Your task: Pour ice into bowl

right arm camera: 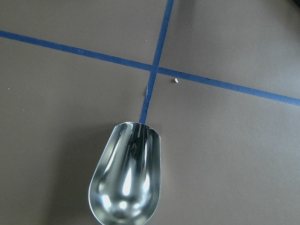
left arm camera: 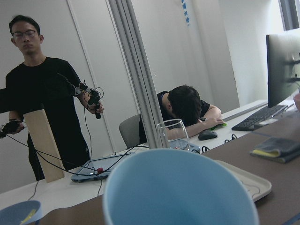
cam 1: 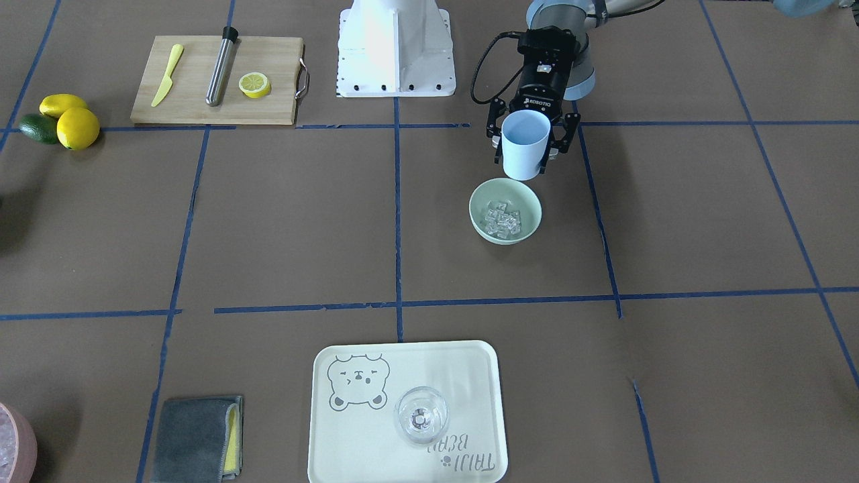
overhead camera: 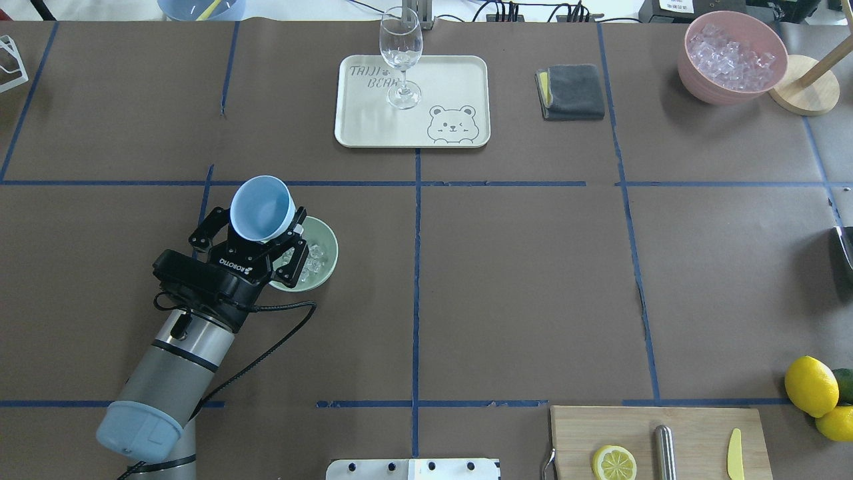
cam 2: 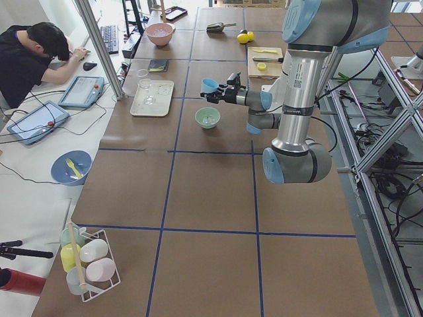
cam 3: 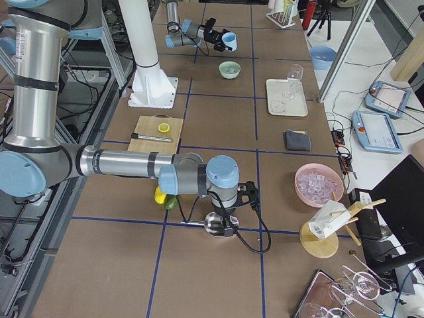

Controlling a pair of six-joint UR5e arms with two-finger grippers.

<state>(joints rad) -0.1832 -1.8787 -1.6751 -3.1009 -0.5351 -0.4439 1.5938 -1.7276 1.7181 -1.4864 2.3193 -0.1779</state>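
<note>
My left gripper [cam 1: 531,149] is shut on a light blue cup [cam 1: 525,133], held upright to slightly tilted just above the robot-side rim of the pale mint-green bowl [cam 1: 479,201]. The overhead view shows the cup [overhead camera: 261,208] empty inside. Several clear ice cubes [cam 1: 503,220] lie in the bowl [overhead camera: 328,257]. The left wrist view shows the cup up close and the room beyond. My right gripper [cam 3: 233,207] is open and empty above a metal scoop [right arm camera: 126,178] on the bare table, far from the bowl; its fingers are hidden.
A cream tray [overhead camera: 346,133] with a wine glass [overhead camera: 400,60] stands across the table. A grey cloth [overhead camera: 570,92] and a pink container of ice [overhead camera: 731,63] lie beyond. A cutting board [overhead camera: 693,427] and lemons [overhead camera: 810,385] sit near the right arm.
</note>
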